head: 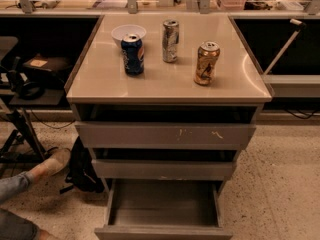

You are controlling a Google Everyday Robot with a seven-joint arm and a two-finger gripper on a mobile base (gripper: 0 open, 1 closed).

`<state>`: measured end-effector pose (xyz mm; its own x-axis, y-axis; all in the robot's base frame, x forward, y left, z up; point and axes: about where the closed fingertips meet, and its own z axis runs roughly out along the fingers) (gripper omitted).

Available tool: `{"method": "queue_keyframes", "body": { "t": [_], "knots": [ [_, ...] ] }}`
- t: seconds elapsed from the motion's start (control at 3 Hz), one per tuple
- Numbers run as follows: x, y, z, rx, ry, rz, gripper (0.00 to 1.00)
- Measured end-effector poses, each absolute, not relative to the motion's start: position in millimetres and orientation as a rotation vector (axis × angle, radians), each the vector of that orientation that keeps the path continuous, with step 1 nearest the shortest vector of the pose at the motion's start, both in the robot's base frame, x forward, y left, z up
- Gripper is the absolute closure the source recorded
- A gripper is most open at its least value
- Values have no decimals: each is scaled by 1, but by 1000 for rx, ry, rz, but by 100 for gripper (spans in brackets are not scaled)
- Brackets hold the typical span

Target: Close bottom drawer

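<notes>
The bottom drawer (162,232) stands pulled well out at the foot of the cabinet, its shallow grey box (162,204) open to view and empty. Only the top edge of its front shows at the lower edge of the camera view. Above it is the mid-width plain drawer (164,169), slightly out, and above that the widest drawer (165,135) with pale scratch marks, also slightly out. The gripper is not in view.
On the cabinet top (100,79) stand a blue can (133,54), a silver can (170,40), a gold can (206,63) and a white bowl (128,32). A seated person's leg and shoe (52,162) and a black bag (82,169) lie at the left. Speckled floor (280,184) lies at the right.
</notes>
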<state>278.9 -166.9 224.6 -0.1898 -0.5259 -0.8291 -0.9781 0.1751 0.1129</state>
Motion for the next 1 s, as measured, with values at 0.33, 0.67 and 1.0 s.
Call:
{"method": "queue_keyframes", "body": {
  "t": [0.33, 0.67, 1.0],
  "knots": [
    [268, -148, 176, -1359, 1723, 1048, 0],
    [274, -127, 147, -1237, 1639, 1161, 0],
    [326, -133, 143, -1145, 1619, 1101, 0]
  ]
}}
